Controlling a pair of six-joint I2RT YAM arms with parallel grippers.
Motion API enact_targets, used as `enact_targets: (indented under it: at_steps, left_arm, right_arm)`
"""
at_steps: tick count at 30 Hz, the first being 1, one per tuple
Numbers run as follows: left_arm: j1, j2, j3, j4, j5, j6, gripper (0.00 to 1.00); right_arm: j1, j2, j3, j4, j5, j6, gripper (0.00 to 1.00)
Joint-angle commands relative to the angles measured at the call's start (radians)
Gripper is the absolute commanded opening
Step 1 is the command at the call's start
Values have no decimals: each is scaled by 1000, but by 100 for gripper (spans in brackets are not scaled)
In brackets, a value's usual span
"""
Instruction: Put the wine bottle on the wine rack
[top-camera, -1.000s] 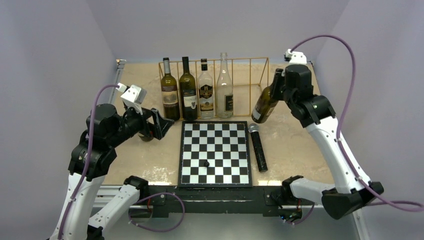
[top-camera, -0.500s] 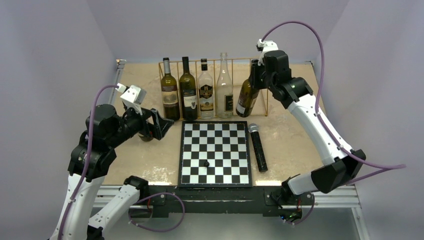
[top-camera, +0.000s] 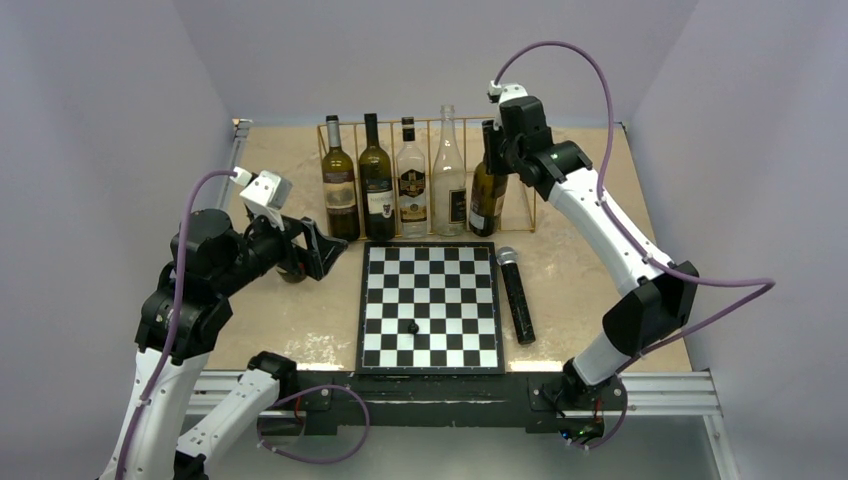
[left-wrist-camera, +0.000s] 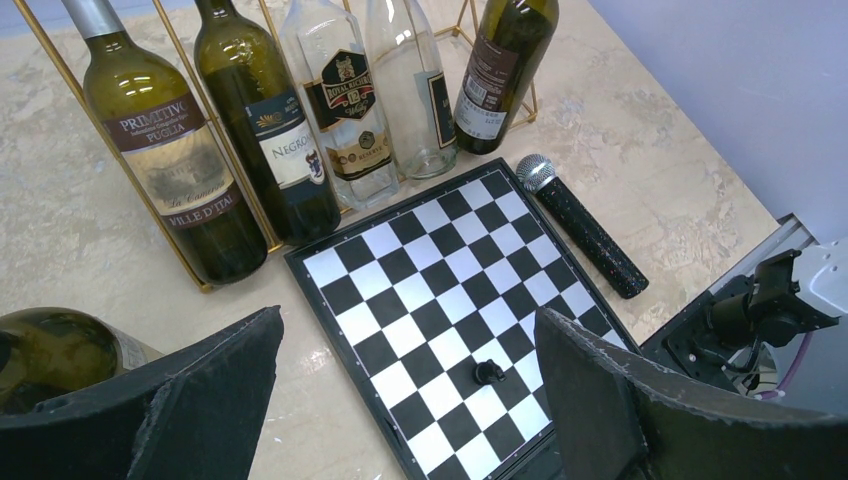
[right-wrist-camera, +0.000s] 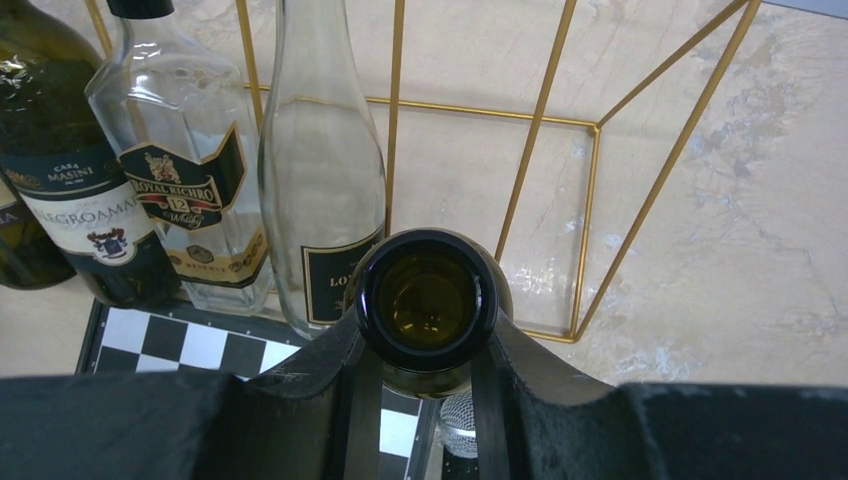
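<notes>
The wine bottle (top-camera: 488, 197), dark green with an open mouth, is held by its neck in the right pincer (top-camera: 497, 148), whose two fingers (right-wrist-camera: 335, 370) are closed on both sides just under the lip. The bottle is nearly upright, with a small tilt, at the right part of the wine rack (top-camera: 536, 170), just to the right of a clear empty bottle (top-camera: 448, 180). From the left wrist view its base is low, near the counter (top-camera: 590, 280), but I cannot tell if it touches, or if it is already inside the gold wires. Four bottles stand upright in the rack side by side: the clear one, then to the left a clear square bottle (top-camera: 411, 185) with a black label, and two dark green ones (top-camera: 376, 185). Just near of the rack a chessboard (top-camera: 430, 305) lies flat, with one small black piece (top-camera: 412, 327) on it. A black microphone (top-camera: 516, 295) lies beside the board's right edge. At the left, the left pincer (top-camera: 318, 250) is wide open and holds nothing; one more green bottle (left-wrist-camera: 45, 355) is just beside it
</notes>
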Motion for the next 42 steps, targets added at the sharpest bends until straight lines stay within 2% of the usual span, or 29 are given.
enact_targets:
  at_steps: [1,20,30,37,42]
  left_arm:
    - [5,-6,18,24,0,-17,99]
    - [5,-5,13,19,-4,-16,99]
    - [5,-6,19,17,-5,-15,99]
    - [5,-4,25,10,-10,-10,99]
    - [5,-5,29,2,-15,-8,99]
  right_arm:
    - [4,3,99,100,44,-16,0]
    - [6,188,269,-128,54,-5,0]
    - [5,247,350,-173,40,-4,0]
    - [4,330,404,-213,37,15,17]
    - [0,384,433,-209,52,26,25]
